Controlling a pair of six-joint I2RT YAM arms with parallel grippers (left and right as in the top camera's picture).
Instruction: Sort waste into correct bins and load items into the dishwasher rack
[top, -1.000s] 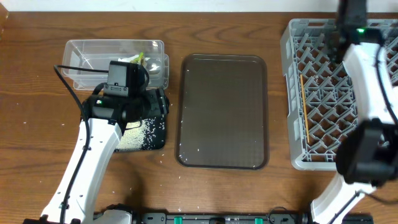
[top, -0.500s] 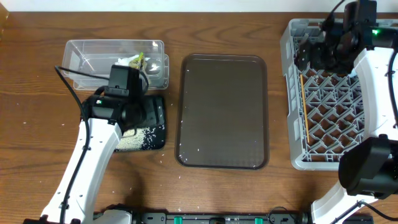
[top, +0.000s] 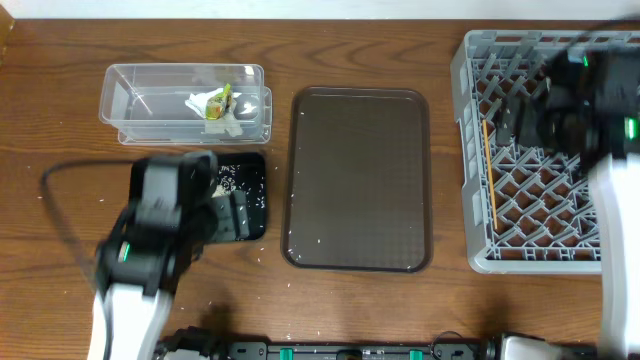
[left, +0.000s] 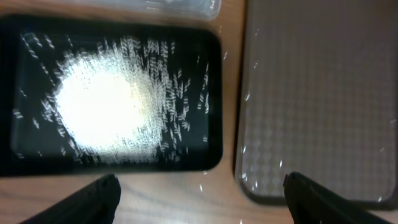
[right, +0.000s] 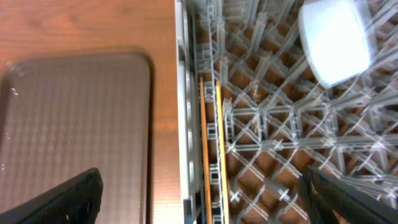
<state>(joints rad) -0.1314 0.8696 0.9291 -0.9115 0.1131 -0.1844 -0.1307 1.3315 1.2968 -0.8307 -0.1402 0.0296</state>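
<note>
Left arm (top: 150, 250) pulled back off black tray (top: 258, 228); we see left pincer (left: 202, 198), right pincer (right: 205, 199) spread, empty. Wrapper (top: 218, 102) in clear tub (top: 130, 85), rice (left: 106, 106) trayed, chopsticks (right: 211, 162), cup (right: 336, 40) in rack (top: 460, 150). Stray grains (left: 249, 146) left on serving tray (top: 360, 180).

A dark brown serving tray (top: 360, 178) is lying flat near the middle of a wooden table (top: 60, 120), its long sides running front to back. Its finely patterned surface is catching a dull sheen. The table's grain is running left to right.
</note>
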